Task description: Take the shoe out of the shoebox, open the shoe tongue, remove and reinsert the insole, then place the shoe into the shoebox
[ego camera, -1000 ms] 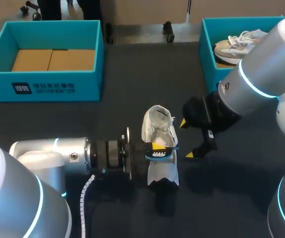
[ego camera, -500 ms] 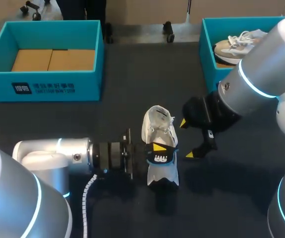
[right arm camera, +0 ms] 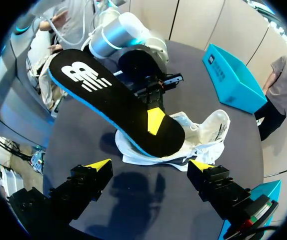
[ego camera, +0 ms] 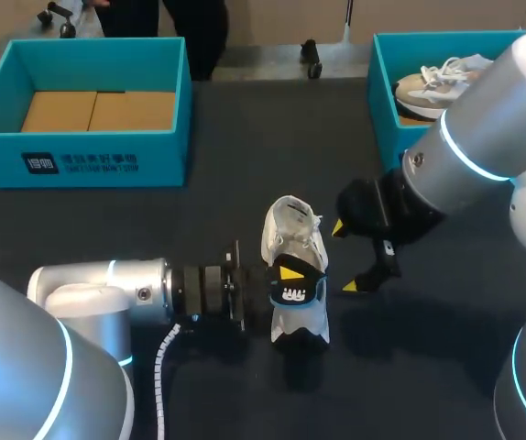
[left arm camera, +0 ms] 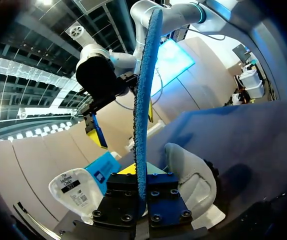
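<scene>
L arm (ego camera: 107, 289): in from near-left, low over dark table (ego camera: 235, 128), wrist aimed at shoe.
L gripper (ego camera: 286, 273): clamped flat on thin black foam insole (right arm camera: 108, 100) w/ blue edge & white logo. One yellow tip on top face, other hidden beneath. Pinch sits toward one end, logo end free.
Insole: off the table, above the shoe. Edge-on in L wrist view, standing straight out from the fingers, no droop visible. Prob. v. light, thin, bendy, so likely to buckle if pushed from far back. Better held across the width, close to the leading end, when fed back in. Fabric face looks grippy, little slip risk.
Shoe (ego camera: 292, 229): white fabric sneaker on table, mid-table, right under insole, outside both boxes, held by nothing. Which end is toe: can't tell. Soft upper, stiffer sole, light, so apt to skid or tip as insole goes in. Best hold prob. collar rim or sidewall, not laces.
R gripper (ego camera: 345, 258): just right of shoe, above table, jaws wide apart, nothing between them. Well placed to steady shoe.
L teal box (ego camera: 80, 165): far left, brown card inserts (ego camera: 98, 110) inside.
R teal box (ego camera: 382, 82): far right, beige-white second sneaker (ego camera: 437, 82) inside, partly behind R arm (ego camera: 492, 128).
Stage: insole out. Reinsertion & boxing not yet done, by the look.
</scene>
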`<state>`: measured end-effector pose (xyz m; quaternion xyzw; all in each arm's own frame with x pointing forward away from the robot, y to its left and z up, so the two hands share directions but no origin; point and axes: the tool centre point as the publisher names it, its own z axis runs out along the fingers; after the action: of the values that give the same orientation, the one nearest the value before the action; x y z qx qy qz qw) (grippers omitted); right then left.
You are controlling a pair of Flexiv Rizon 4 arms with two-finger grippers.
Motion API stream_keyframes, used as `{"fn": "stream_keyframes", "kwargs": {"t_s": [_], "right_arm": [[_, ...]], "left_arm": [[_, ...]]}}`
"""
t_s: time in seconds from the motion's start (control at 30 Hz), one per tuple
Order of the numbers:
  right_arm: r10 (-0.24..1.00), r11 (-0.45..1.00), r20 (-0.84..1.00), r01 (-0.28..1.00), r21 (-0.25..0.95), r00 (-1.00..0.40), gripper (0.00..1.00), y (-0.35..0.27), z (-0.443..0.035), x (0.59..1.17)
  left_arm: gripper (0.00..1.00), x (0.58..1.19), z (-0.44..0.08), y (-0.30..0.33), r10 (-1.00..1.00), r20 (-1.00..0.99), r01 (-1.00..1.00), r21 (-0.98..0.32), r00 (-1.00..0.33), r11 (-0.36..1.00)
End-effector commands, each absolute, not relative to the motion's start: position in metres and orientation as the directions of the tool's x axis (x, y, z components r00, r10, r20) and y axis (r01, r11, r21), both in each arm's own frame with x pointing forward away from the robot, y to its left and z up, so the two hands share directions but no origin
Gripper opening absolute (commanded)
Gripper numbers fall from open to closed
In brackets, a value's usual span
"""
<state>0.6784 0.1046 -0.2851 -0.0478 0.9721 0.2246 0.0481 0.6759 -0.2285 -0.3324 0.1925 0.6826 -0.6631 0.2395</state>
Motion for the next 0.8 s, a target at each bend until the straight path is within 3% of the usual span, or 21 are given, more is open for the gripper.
{"fn": "stream_keyframes", "kwargs": {"t_s": [0.03, 0.73, 0.8], "right_arm": [[-0.071, 0.895, -0.117, -0.115, 0.432, -0.991, 1.0, 0.105, -0.286, 0.678], [-0.071, 0.895, -0.117, -0.115, 0.432, -0.991, 1.0, 0.105, -0.286, 0.678], [-0.071, 0.895, -0.117, -0.115, 0.432, -0.991, 1.0, 0.105, -0.286, 0.678]], "left_arm": [[0.0, 0.679, -0.338, -0.228, -0.059, -0.581, 0.579, -0.814, -0.811, 0.052], [0.0, 0.702, -0.344, -0.231, -0.088, -0.582, 0.578, -0.813, -0.809, 0.067], [0.18, 0.701, -0.341, -0.231, -0.084, -0.587, 0.584, -0.809, -0.805, 0.067]]}}
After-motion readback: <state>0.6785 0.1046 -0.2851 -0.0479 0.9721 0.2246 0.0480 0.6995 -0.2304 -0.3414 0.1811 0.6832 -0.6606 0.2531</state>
